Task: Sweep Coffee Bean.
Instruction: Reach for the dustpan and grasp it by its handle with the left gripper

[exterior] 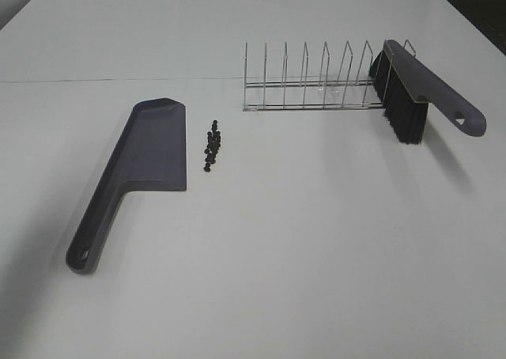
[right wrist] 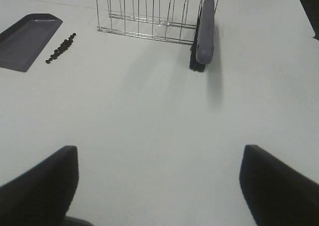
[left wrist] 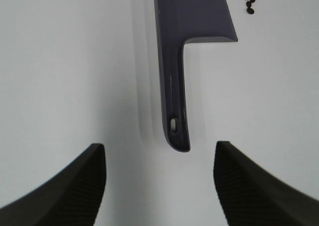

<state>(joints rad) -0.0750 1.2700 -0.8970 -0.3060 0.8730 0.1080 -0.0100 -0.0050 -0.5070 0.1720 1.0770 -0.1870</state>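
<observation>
1. Grey-purple plastic dustpan (exterior: pixel 134 177) lies nearest, untouched; left gripper (left wrist: pixel 159 151) hangs released near its handle end.
2. Tiny dark coffee beans (exterior: pixel 212 145) cluster just beside the pan's edge (none inside).
3. Right gripper (right wrist: pixel 159 151) is released too; black-bristled brush (exterior: pixel 411 98) rests in the wire rack (exterior: pixel 308 82), so sweeping has not begun.

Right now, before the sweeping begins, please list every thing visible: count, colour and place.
dustpan: one, grey-purple, flat on the left.
coffee beans: about fifteen to twenty, dark brown, clustered beside the dustpan's right edge.
wire rack: one, silver, back right.
brush: one, grey with black bristles, at the rack's right end.
table: one, white, beneath everything.
left gripper: one, black, open, near the dustpan's handle end.
right gripper: one, black, open, above bare table.
</observation>
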